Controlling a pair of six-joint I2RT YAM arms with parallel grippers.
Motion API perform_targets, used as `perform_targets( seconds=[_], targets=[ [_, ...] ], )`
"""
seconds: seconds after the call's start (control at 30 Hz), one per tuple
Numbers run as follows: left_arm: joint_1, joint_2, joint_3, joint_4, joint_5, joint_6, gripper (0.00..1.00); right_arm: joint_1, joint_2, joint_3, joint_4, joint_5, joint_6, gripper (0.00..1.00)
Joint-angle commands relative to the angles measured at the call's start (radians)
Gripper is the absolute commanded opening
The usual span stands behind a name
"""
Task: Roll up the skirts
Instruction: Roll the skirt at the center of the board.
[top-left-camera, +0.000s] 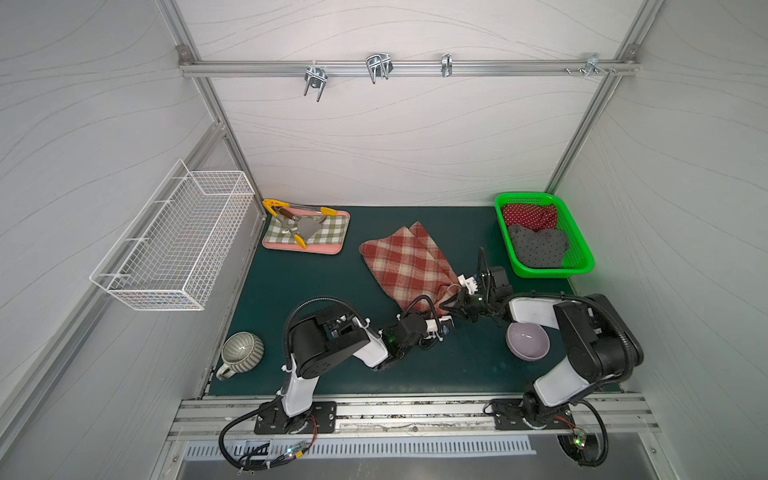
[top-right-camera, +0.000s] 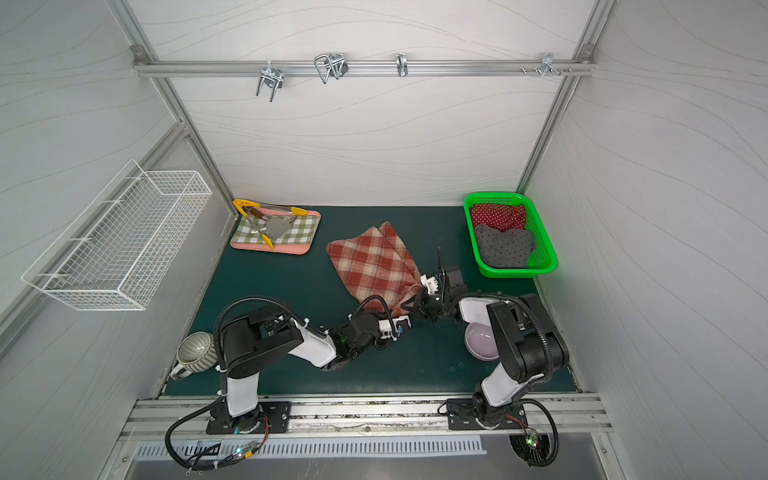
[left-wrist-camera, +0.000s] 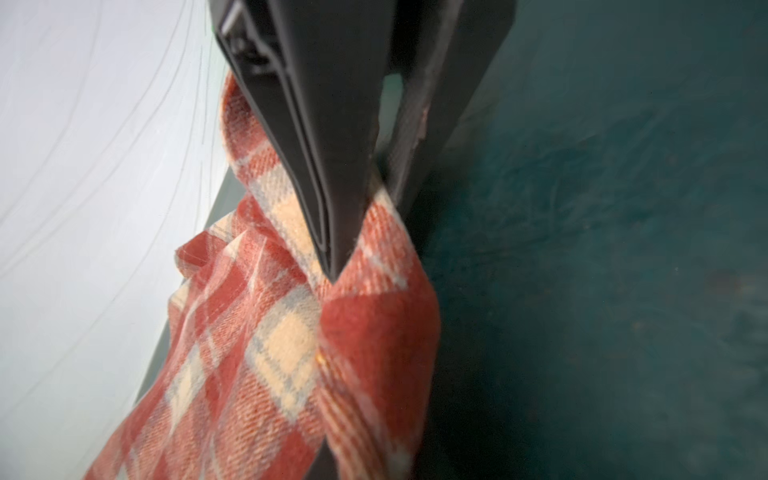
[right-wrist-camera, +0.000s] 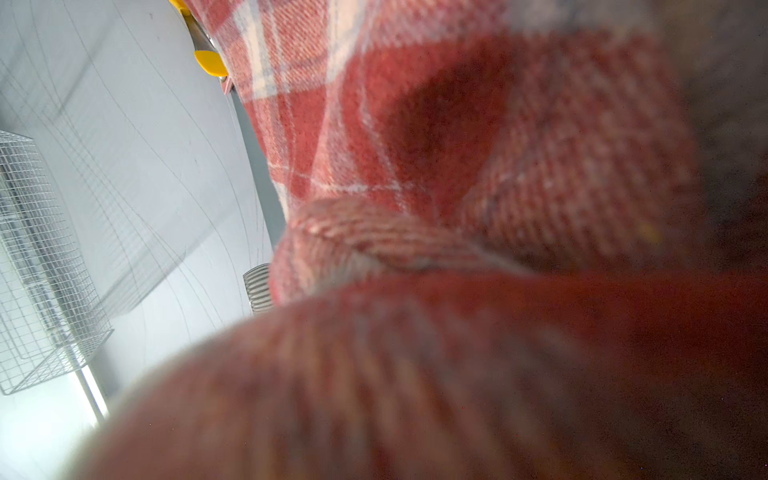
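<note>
Plaid skirt (top-left-camera: 405, 266), near end tight in left jaws and in right jaws.

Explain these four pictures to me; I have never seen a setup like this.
The left arm and right arm are robots bolted at the near edge of a dark green table. Two pictures look down from overhead and are nearly alike. The other two come from a camera on each arm's wrist. A plaid skirt lies mid-table. The left fingers pinch its near corner, and the right fingers are closed on its bunched end nearby. A green basket holds a red dotted bundle and a grey dotted bundle. Also there: tongs on a checked mat, a striped mug, a lilac bowl and a wire basket on the wall.
</note>
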Motion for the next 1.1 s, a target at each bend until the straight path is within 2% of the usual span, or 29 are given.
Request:
perform_targets(
  seconds=[0.0,0.1,0.17,0.23,0.27,0.33,0.43,0.5,0.67,1.07],
  targets=[
    [0.047,-0.114,-0.020,-0.094,0.114,-0.170,0.00,-0.031,-0.072,-0.015,-0.037,-0.050,-0.016,0.06],
    [0.132,-0.194,0.006,-0.248,0.352,-0.373,0.00,-0.041,-0.139,-0.024,-0.063,-0.036,-0.036,0.27],
    [0.193,-0.194,0.041,-0.323,0.518,-0.494,0.00,-0.046,-0.180,-0.030,-0.078,-0.036,-0.047,0.50],
    [0.240,-0.161,0.080,-0.373,0.655,-0.585,0.00,-0.053,-0.218,-0.046,-0.085,-0.037,-0.050,0.68],
    [0.261,-0.132,0.102,-0.398,0.723,-0.630,0.00,-0.061,-0.240,-0.057,-0.086,-0.038,-0.052,0.76],
    [0.294,-0.067,0.130,-0.404,0.837,-0.709,0.00,-0.075,-0.279,-0.078,-0.086,-0.038,-0.053,0.82],
    [0.340,0.041,0.153,-0.348,0.978,-0.834,0.00,-0.083,-0.332,-0.102,-0.103,-0.034,-0.064,0.89],
    [0.376,0.119,0.168,-0.284,1.078,-0.933,0.00,-0.081,-0.344,-0.109,-0.113,-0.033,-0.076,0.90],
    [0.439,0.297,0.234,-0.160,1.264,-1.145,0.00,-0.051,-0.271,-0.093,-0.074,-0.011,-0.076,0.91],
    [0.441,0.345,0.242,-0.194,1.339,-1.157,0.00,-0.025,0.018,0.022,0.066,0.149,0.022,0.90]
  ],
)
